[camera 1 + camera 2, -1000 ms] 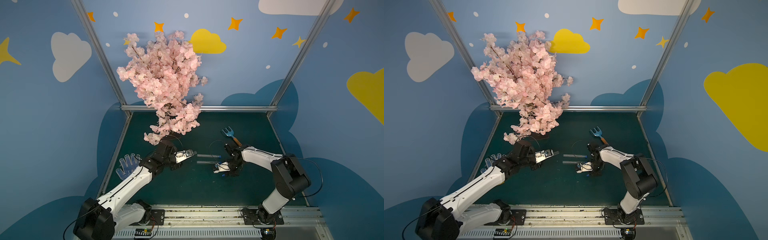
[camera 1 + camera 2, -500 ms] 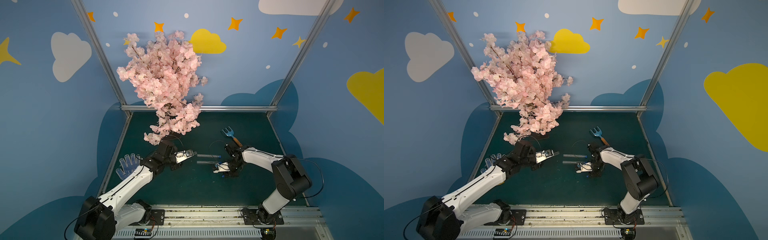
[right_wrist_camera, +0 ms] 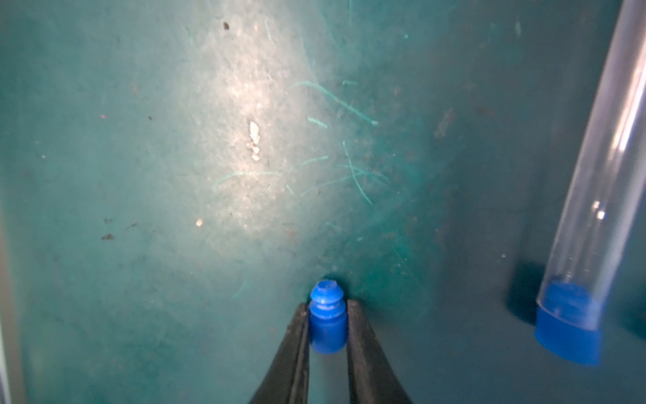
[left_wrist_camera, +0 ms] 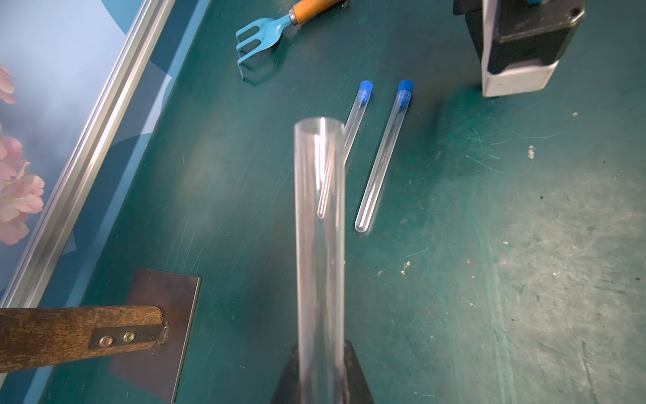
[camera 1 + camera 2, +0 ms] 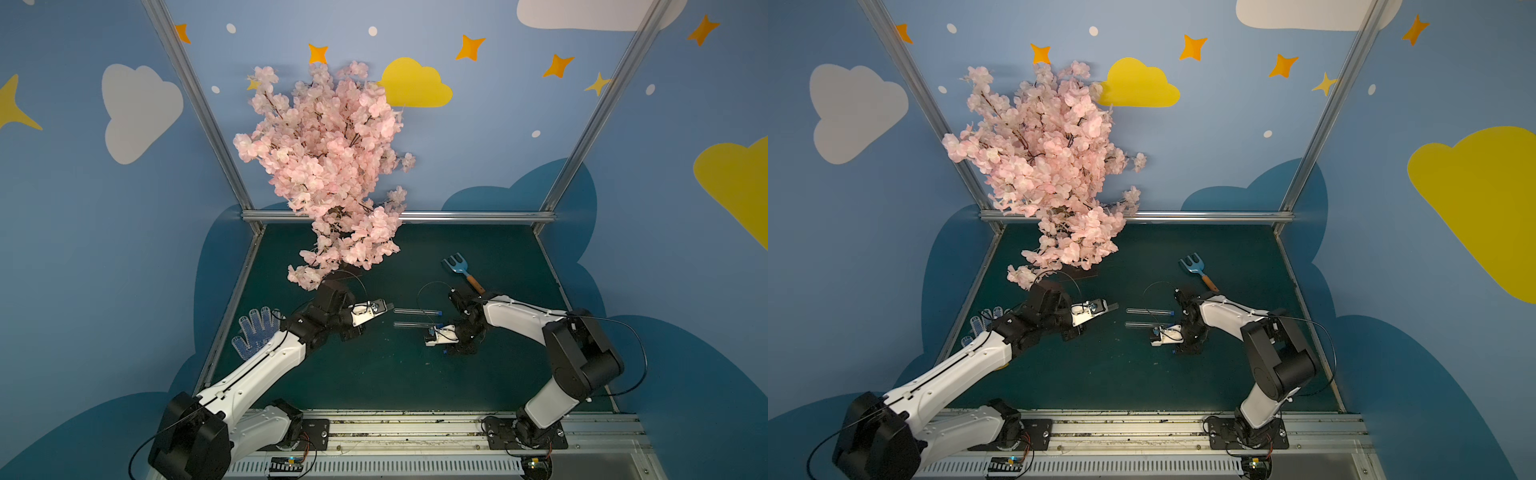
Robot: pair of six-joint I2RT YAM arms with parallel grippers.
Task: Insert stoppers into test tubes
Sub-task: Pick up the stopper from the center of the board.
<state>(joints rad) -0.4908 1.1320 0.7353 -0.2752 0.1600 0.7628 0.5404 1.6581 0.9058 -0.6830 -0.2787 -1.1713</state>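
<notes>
My right pincer [image 3: 327, 307] pinches a ribbed blue stopper [image 3: 327, 327]; left pincer [image 4: 321, 356] clamps a clear tube [image 5: 388, 306], mouth toward frame right.

Cell holds, by kind: 3 slim clear cylindrical test tubes [image 4: 320, 245]; 3 tiny bright-blue plug-shaped stoppers [image 3: 327, 321]; 1 light-blue metal garden fork w/ orange wooden handle [image 5: 457, 266]; 1 pink artificial blossom tree w/ brown trunk [image 5: 328, 166]; 1 dark metal base plate [image 4: 157, 314]; 1 white knit glove w/ blue grip dots [image 5: 255, 332]; 2 white-and-black robot arms [image 5: 257, 370].

Pink blossom tree [image 5: 328, 166], blue garden fork [image 5: 456, 266], dotted glove [image 5: 254, 333]
</notes>
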